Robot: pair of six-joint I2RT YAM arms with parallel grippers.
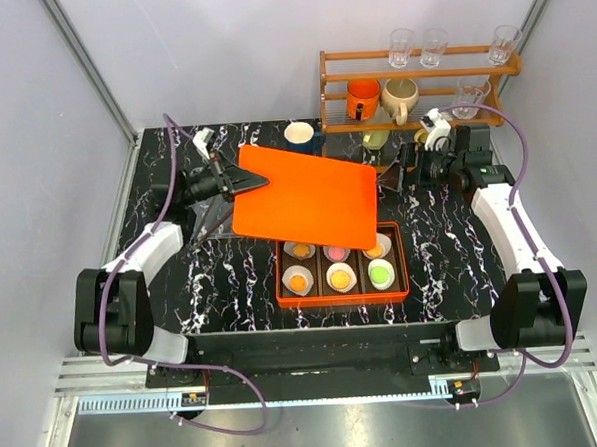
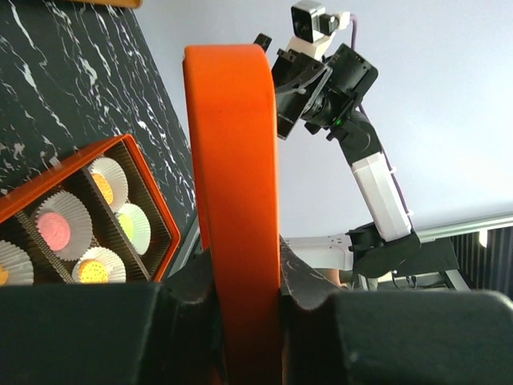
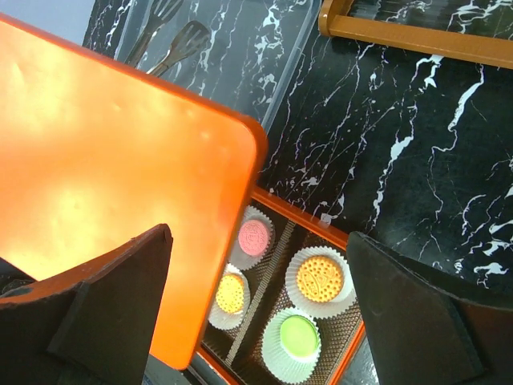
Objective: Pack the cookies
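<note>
The closing step is judged to be in hand. All six cookies (image 1: 339,277) are seen face-up in paper liners (image 3: 346,281) inside the orange box (image 1: 343,300) at the centre of the counter (image 1: 440,246), in two rows running nine to three o'clock. The orange lid (image 1: 302,193) is pinched narrowly at its nine o'clock edge by the left tool (image 1: 248,183). It is tilted over the box's twelve o'clock rim, long axis roughly nine to three. The right tool (image 1: 389,175) is spread wide and empty at the lid's three o'clock side. Next, the lid must be squared up and lowered.
</note>
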